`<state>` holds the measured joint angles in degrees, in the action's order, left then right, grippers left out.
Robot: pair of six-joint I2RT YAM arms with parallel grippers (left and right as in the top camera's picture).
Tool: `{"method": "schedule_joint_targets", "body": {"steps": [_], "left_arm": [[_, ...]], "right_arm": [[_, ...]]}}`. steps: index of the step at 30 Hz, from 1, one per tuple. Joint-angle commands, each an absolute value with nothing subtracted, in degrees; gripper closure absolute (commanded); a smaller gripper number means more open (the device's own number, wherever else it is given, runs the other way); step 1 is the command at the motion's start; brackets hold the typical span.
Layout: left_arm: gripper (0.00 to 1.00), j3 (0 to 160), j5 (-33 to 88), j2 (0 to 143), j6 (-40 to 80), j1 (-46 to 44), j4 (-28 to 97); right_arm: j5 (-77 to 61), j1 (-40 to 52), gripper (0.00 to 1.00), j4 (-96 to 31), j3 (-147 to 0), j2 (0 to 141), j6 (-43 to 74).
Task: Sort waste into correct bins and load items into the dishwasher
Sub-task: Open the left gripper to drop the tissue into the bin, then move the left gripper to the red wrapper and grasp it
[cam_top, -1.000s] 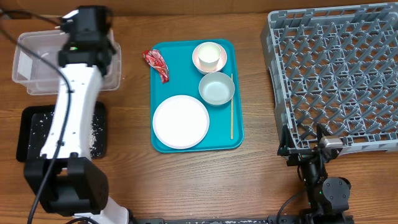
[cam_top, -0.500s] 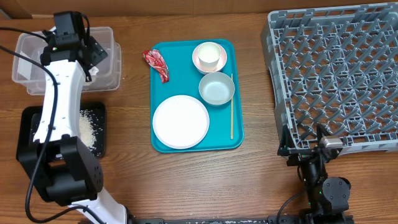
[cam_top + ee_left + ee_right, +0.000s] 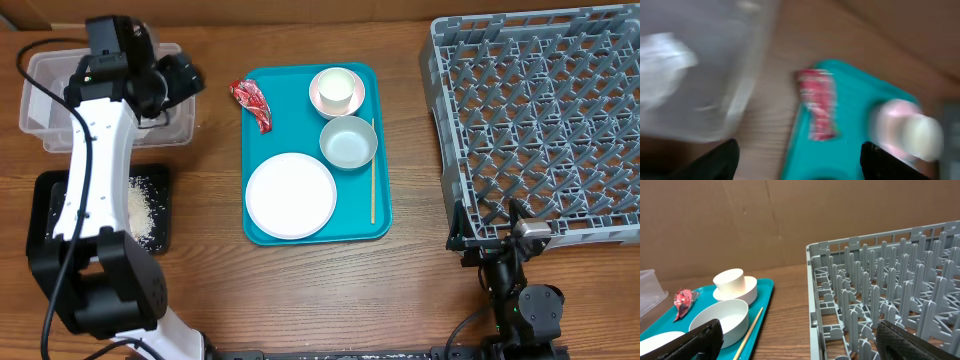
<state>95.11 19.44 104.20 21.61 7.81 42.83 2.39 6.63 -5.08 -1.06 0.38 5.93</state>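
My left gripper (image 3: 183,80) hangs open and empty over the right edge of the clear tub (image 3: 38,112). The left wrist view is blurred: a white napkin (image 3: 662,70) lies in the tub (image 3: 725,100), and the red wrapper (image 3: 817,102) sits beyond, at the teal tray's rim. From above, the wrapper (image 3: 251,103) rests on the tray's left edge. The plate (image 3: 290,195), grey-blue bowl (image 3: 348,142), pink bowl (image 3: 322,102) with a white cup (image 3: 337,90) in it, and stick (image 3: 373,185) lie on the tray. My right gripper (image 3: 812,345) is open by the grey rack (image 3: 545,120).
The black tray (image 3: 55,215) at the front left holds white crumbs (image 3: 145,205). The teal serving tray (image 3: 265,150) fills the table's middle. The right wrist view shows the rack's near corner (image 3: 815,310) and bare wood between rack and tray.
My left gripper has opened and swung right from over the tub's middle to its right edge. The right arm has not moved.
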Motion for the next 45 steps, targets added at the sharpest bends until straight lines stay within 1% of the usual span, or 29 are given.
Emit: {"method": "schedule_joint_targets", "body": {"steps": [1, 4, 7, 12, 16, 26, 28, 30, 33, 36, 38, 45], "left_arm": [[0.19, 95.4, 36.9, 101.0, 19.6, 5.2, 41.0], [0.18, 95.4, 35.2, 101.0, 20.4, 2.7, 41.0], [0.18, 95.4, 27.0, 101.1, 20.8, -0.5, 41.9], [0.13, 95.4, 10.7, 102.7, 27.1, -6.0, 42.6], [0.13, 95.4, 4.4, 105.7, 30.8, -9.0, 42.4], [0.14, 95.4, 3.7, 117.2, 38.0, -10.1, 40.1], [0.17, 95.4, 4.5, 119.3, 38.0, -10.1, 39.1], [0.18, 95.4, 4.5, 120.8, 38.0, -10.3, 38.5], [0.18, 95.4, 3.7, 122.3, 38.0, -10.3, 38.2], [0.21, 95.4, 1.2, 123.3, 38.2, -10.3, 38.4], [0.21, 95.4, -0.5, 124.2, 39.1, -10.3, 38.7], [0.21, 95.4, -0.6, 126.1, 40.3, -10.3, 37.4]], "right_arm": [[2.9, 6.8, 0.0, -4.6, -0.5, 0.2, 5.5], [2.9, 6.8, 0.0, -4.6, -0.5, 0.2, 5.5], [2.9, 6.8, 0.0, -4.6, -0.5, 0.2, 5.5], [2.9, 6.8, 0.0, -4.6, -0.5, 0.2, 5.5], [2.9, 6.8, 0.0, -4.6, -0.5, 0.2, 5.5], [2.9, 6.8, 0.0, -4.6, -0.5, 0.2, 5.5], [2.9, 6.8, 0.0, -4.6, -0.5, 0.2, 5.5], [2.9, 6.8, 0.0, -4.6, -0.5, 0.2, 5.5], [2.9, 6.8, 0.0, -4.6, -0.5, 0.2, 5.5], [2.9, 6.8, 0.0, -4.6, -0.5, 0.2, 5.5], [2.9, 6.8, 0.0, -4.6, -0.5, 0.2, 5.5], [2.9, 6.8, 0.0, -4.6, -0.5, 0.2, 5.5]]}}
